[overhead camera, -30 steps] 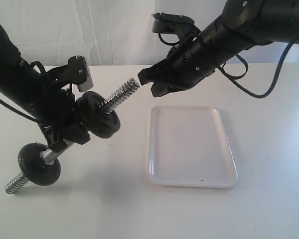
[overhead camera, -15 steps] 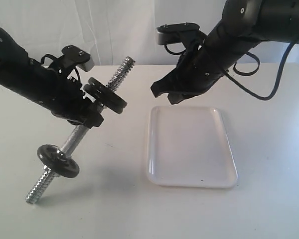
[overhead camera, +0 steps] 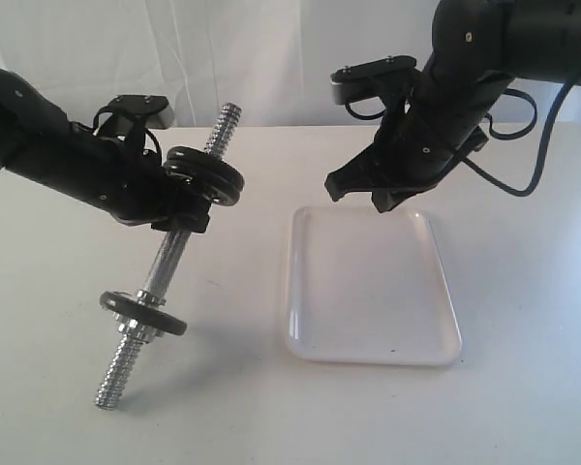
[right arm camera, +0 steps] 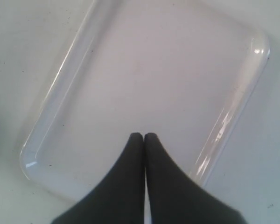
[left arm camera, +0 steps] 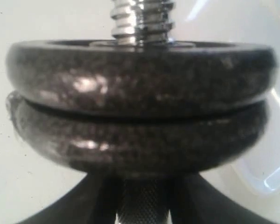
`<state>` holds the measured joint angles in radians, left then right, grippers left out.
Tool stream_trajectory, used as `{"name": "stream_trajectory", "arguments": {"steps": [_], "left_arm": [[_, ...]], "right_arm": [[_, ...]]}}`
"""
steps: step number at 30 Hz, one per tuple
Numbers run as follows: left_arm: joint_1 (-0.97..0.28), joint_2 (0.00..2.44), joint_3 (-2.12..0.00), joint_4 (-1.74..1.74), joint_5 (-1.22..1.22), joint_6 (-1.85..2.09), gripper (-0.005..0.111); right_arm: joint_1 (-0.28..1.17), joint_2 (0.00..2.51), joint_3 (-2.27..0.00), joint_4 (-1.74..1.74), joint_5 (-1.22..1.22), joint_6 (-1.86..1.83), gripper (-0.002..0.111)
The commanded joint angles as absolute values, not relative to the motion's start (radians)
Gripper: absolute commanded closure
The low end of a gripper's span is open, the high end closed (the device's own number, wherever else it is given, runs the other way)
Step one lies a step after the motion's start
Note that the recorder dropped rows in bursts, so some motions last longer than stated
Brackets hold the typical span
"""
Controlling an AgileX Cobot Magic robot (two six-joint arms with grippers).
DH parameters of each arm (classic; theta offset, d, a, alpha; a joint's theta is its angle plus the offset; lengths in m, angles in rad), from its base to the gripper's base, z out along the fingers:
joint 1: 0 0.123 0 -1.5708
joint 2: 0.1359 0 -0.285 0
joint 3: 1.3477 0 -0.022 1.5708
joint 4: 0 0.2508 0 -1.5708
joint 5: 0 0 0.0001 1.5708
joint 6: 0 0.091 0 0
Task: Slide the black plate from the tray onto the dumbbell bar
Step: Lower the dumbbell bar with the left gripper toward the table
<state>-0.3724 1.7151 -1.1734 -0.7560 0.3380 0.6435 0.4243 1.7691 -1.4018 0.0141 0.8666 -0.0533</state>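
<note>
Swung steeper since before: dumbbell bar [overhead camera: 165, 262], lower threaded end near desk [overhead camera: 523, 407] | left arm reaches in from left, left pincer [overhead camera: 179, 215] clamped on bar just under disc pair [overhead camera: 205, 176] | black plate [left arm camera: 140, 70] threaded on, topping that pair | right arm bent downward, right pincer [right arm camera: 143, 137] pressed closed, empty, above tray [overhead camera: 368, 291]

Tray [overhead camera: 373, 291] glossy white, bench [overhead camera: 523, 407] white; dumbbell bar [overhead camera: 168, 260] shiny chrome, ends ridged with thread; black plate [left arm camera: 140, 70] shiny black, faintly grey-speckled.
</note>
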Motion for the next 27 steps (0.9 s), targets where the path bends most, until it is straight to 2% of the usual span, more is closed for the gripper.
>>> {"name": "stream_trajectory", "arguments": {"steps": [1,27], "left_arm": [[-0.373,1.659,-1.223,-0.934,0.244,0.582,0.107],[-0.373,1.806,-1.306,-1.002,0.176,0.365,0.107]], "right_arm": [[0.418,1.761,-1.407,0.000,0.881,-0.046,0.108],[0.418,1.761,-1.407,0.006,0.911,-0.046,0.108]]}}
